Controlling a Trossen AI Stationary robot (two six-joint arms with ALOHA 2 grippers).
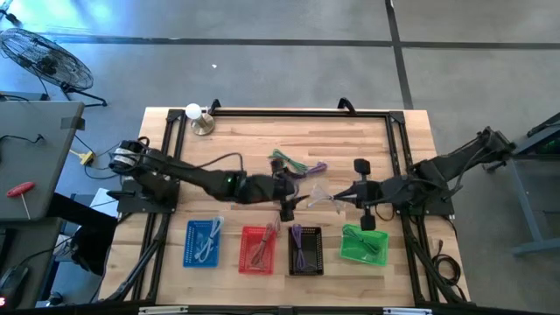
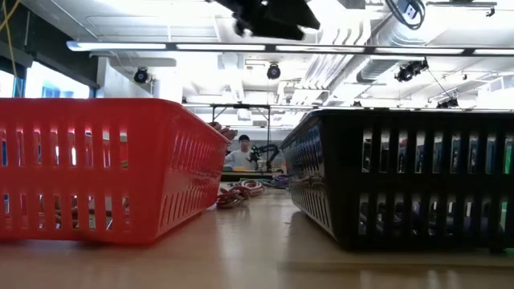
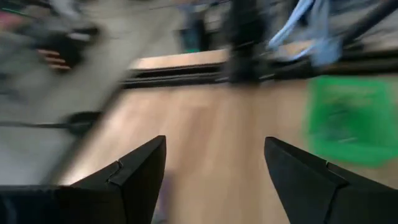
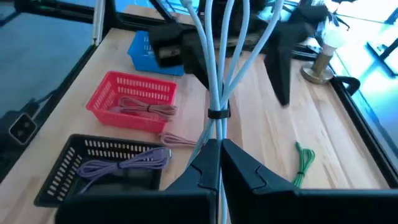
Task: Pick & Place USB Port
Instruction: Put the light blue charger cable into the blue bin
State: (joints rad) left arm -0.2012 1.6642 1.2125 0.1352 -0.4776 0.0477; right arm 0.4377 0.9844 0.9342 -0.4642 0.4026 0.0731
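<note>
A pale blue-white USB cable [image 4: 219, 87], bundled with a black tie [image 4: 217, 113], is held by my right gripper [image 4: 219, 146], which is shut on it above the table's middle [image 1: 343, 199]. The cable's loops [image 1: 321, 194] reach toward my left gripper [image 1: 287, 210], which hovers open close in front of them [image 4: 239, 56]. In the left wrist view that gripper [image 3: 214, 146] has only bare table between its fingers. Whether the cable touches the table does not show. My right gripper pinches the bundled cable between its two fingers just below the black tie [image 4: 218, 127], with the strands running along the fingers. It comes about level from the table's right side. The loops fan out beyond the fingertips toward the left arm.
Along the near edge stand a blue basket [image 1: 203, 242], a red basket [image 1: 258, 248] holding a pink cable, a black basket [image 1: 304, 249] holding a purple cable, and a green basket [image 1: 364, 243]. Loose cables [image 1: 293, 166] lie mid-table. A lamp [image 1: 199, 118] stands at the far left corner.
</note>
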